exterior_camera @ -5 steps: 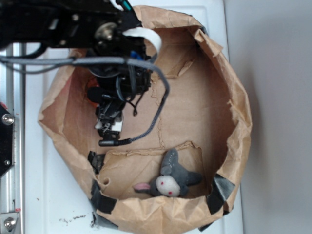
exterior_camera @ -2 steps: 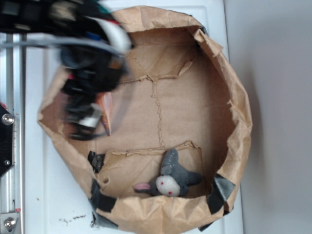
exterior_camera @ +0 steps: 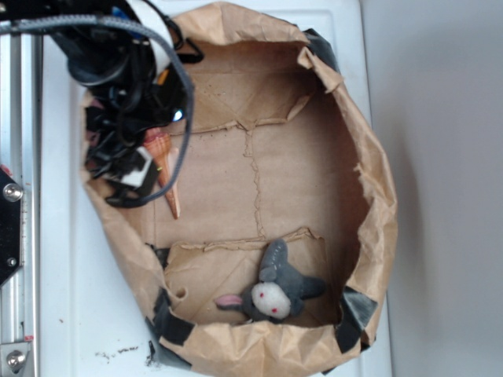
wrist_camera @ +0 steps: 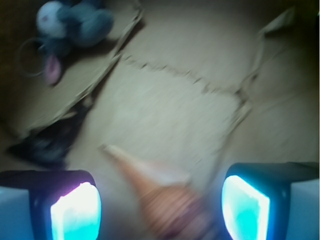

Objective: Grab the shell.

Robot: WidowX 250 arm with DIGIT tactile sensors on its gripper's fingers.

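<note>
So the pincer (wrist_camera: 160, 200) is spread wide with the shell (wrist_camera: 160, 197) sitting between its two fingers, thin tip pointing away from it, though whether they touch is too blurry to call. The plush animal (exterior_camera: 275, 290) lies well beyond that tip, inside the paper bag (exterior_camera: 377, 181).

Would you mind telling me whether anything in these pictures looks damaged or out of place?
The paper bag is crumpled, its rim rolled down and patched with dark tape, and the flaps on its floor have ragged, torn edges. The plush lies on its side near one wall. The shell looks intact between the gripper fingers.
</note>
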